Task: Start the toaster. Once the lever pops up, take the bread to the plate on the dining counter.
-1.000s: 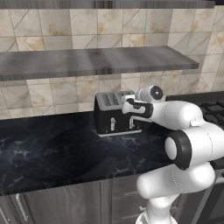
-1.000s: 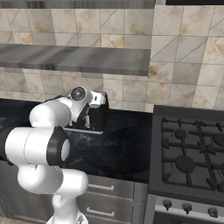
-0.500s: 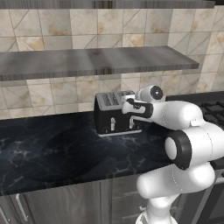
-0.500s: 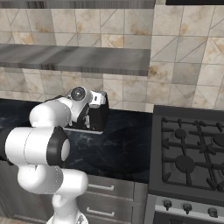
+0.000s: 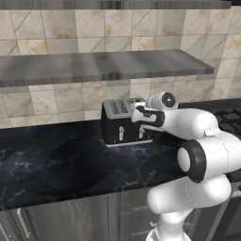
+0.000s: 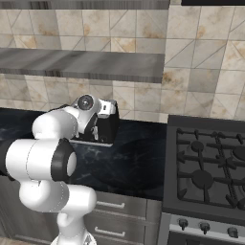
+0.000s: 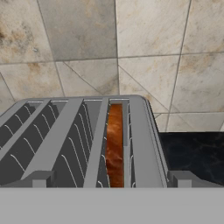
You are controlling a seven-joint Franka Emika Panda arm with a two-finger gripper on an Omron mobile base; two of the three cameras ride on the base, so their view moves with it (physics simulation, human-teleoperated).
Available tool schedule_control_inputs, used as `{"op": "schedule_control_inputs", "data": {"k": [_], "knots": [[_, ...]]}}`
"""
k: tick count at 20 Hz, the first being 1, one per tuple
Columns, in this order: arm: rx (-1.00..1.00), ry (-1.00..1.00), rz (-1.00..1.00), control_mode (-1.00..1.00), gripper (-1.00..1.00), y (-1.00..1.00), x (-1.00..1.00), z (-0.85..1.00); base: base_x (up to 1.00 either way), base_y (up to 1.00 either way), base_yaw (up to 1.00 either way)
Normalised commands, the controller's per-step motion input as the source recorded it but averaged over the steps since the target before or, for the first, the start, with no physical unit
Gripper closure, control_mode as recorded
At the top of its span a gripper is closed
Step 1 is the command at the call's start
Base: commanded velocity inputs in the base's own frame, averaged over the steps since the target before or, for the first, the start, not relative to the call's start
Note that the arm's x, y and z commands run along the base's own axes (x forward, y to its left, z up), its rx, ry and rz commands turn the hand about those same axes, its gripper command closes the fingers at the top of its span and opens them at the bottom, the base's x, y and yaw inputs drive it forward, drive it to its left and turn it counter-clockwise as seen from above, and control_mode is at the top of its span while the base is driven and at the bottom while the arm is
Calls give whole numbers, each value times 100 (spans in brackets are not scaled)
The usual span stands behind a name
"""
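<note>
Black marble worktop [image 5: 70, 164] runs under a grey wall shelf [image 5: 94, 66], with a gas stove [image 6: 210, 167] at its right end. Toward the back of the worktop, against the tiled wall, stands the black toaster [image 5: 120, 123], grey-topped. White arm reaches over its right end; the gripper [image 7: 111, 179] hovers just above the slots, fingers spread wide and holding nothing. Orange-brown bread [image 7: 115, 144] sits in the rightmost slot.

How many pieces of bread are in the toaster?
1. The bread stands in the toaster's slot nearest its right edge in the hand view. The other visible slots look empty, though their depths are partly hidden.
</note>
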Motion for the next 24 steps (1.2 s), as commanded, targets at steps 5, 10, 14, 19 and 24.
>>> {"op": "schedule_control_inputs", "data": {"k": [5, 10, 14, 19, 24], "knots": [[0, 0, 0, -100, -100, 0, 0, 0, 0, 0, 0], [0, 0, 0, -100, -100, 0, 0, 0, 0, 0, 0], [0, 0, 0, -100, -100, 0, 0, 0, 0, 0, 0], [0, 0, 0, -100, -100, 0, 0, 0, 0, 0, 0], [0, 0, 0, -100, -100, 0, 0, 0, 0, 0, 0]]}}
